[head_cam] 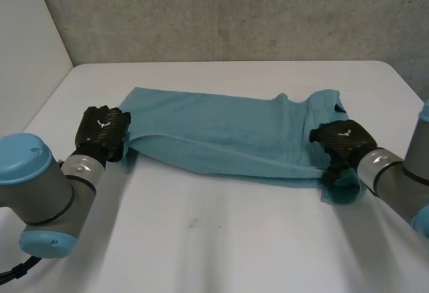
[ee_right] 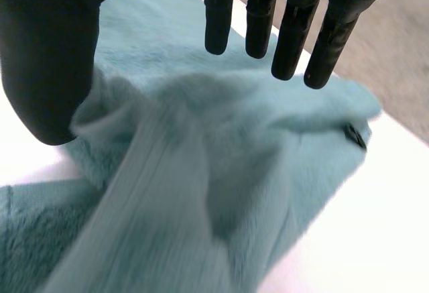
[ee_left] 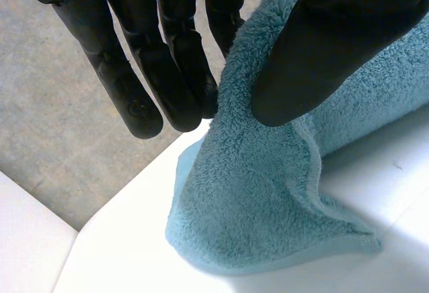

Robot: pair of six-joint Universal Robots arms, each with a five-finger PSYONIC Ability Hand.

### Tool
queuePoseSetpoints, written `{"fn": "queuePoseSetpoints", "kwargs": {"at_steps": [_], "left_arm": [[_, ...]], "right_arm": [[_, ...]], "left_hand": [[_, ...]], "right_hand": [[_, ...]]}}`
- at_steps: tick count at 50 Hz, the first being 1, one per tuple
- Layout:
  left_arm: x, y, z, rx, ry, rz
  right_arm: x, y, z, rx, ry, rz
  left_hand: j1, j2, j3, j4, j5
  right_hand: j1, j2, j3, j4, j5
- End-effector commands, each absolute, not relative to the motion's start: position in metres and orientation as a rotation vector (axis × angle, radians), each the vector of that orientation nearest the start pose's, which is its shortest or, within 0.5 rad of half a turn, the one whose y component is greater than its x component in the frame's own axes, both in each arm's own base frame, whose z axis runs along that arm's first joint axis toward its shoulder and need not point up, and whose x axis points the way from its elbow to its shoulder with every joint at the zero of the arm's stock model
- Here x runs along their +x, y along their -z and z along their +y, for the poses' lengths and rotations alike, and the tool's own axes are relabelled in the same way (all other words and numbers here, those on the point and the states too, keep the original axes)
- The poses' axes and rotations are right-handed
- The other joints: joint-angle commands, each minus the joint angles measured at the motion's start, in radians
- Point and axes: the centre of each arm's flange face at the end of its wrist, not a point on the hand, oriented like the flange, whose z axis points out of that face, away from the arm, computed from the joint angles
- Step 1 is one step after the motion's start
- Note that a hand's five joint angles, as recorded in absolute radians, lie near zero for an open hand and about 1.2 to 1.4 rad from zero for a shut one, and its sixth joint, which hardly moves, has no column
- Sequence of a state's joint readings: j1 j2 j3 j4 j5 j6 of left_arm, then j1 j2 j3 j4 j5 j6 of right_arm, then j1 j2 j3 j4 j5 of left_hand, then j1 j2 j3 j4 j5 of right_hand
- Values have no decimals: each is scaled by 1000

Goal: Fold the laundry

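Note:
A teal towel (head_cam: pixel 228 135) lies folded into a long band across the white table (head_cam: pixel 201 239). My left hand (head_cam: pixel 100 132) is at the towel's left end. In the left wrist view its fingers (ee_left: pixel 154 72) and thumb (ee_left: pixel 322 58) pinch the towel (ee_left: pixel 261 212) at its edge, lifting it off the table. My right hand (head_cam: pixel 342 142) is at the towel's right end. In the right wrist view its fingers (ee_right: pixel 295 38) are straight and apart from the thumb (ee_right: pixel 47 58), with the towel (ee_right: pixel 234 172) loose below them. A small dark tag (ee_right: pixel 355 134) sits on that end.
A grey concrete wall (head_cam: pixel 234 11) runs behind the table's far edge. A white panel (head_cam: pixel 27 45) stands at the left. Bare table lies in front of the towel, between my two arms.

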State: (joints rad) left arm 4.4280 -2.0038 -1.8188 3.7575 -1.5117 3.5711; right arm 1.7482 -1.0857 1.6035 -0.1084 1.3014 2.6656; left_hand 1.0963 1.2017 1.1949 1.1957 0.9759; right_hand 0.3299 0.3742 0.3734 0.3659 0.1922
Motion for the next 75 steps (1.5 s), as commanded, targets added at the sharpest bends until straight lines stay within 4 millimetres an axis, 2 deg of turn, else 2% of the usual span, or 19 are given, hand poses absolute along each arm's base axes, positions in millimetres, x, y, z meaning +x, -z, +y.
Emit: {"fn": "queuePoseSetpoints", "kwargs": {"at_steps": [1,10,15,19,21,22,24,25,26,30,43,48,53,57,65,72,75], "left_arm": [[-228,-155,-302,825,2126,2070],[-228,-154,-303,824,2122,2073],[-227,-154,-303,820,2120,2073],[-226,-152,-303,818,2114,2078],[-226,-152,-303,821,2113,2080],[-226,-152,-303,821,2112,2081],[-226,-150,-302,825,2106,2088],[-226,-149,-302,827,2105,2089],[-226,-149,-302,829,2100,2094],[-225,-144,-299,841,2068,2126],[-219,-135,-289,843,1955,2264],[-221,-134,-289,798,1973,2315],[-222,-123,-291,805,1942,2340],[-220,-122,-294,790,1930,2342],[-215,-125,-298,759,1937,2330],[-215,-114,-310,739,1950,2307],[-214,-113,-313,716,1955,2282]], "right_arm": [[188,-155,-306,-631,1644,2416],[161,-156,-288,-445,1647,2459],[155,-151,-288,-354,1621,2471],[153,-148,-290,-308,1605,2469],[153,-146,-291,-304,1601,2472],[153,-143,-293,-300,1590,2473],[153,-140,-294,-303,1580,2472],[155,-139,-294,-316,1569,2461],[156,-138,-295,-331,1565,2455],[159,-139,-296,-377,1576,2405],[159,-156,-298,-478,1759,2318],[159,-158,-295,-557,1794,2323],[158,-161,-294,-558,1810,2321],[156,-165,-296,-554,1836,2311],[138,-169,-308,-502,1889,2329],[134,-171,-312,-492,1909,2328],[132,-172,-313,-485,1915,2332]], "left_hand": [[300,195,201,201,246],[300,195,201,201,246],[300,195,201,201,246],[300,195,201,201,246],[300,195,201,201,246],[300,195,201,201,246],[300,195,201,201,246],[300,195,201,201,246],[300,195,201,201,246],[-210,-315,-308,-309,-264],[-668,-773,-767,-767,-722],[-671,-777,-770,-771,-726],[-666,-771,-764,-765,-720],[-663,-768,-761,-762,-717],[-645,-750,-744,-744,-699],[-472,-577,-571,-571,-526],[-463,-568,-562,-562,-517]], "right_hand": [[-22,-66,-65,-58,-59],[-7,-52,-51,-43,-44],[28,-16,-15,-8,-9],[157,113,114,121,120],[277,233,233,241,240],[490,445,446,454,453],[769,725,726,733,732],[1063,1019,1020,1027,1027],[1066,1022,1023,1030,1029],[1066,1022,1023,1030,1029],[1066,1022,1023,1030,1029],[1066,1022,1023,1030,1029],[1066,1022,1023,1030,1029],[1066,1022,1023,1030,1029],[1066,1022,1023,1030,1029],[1066,1022,1023,1030,1029],[1066,1022,1023,1030,1029]]}}
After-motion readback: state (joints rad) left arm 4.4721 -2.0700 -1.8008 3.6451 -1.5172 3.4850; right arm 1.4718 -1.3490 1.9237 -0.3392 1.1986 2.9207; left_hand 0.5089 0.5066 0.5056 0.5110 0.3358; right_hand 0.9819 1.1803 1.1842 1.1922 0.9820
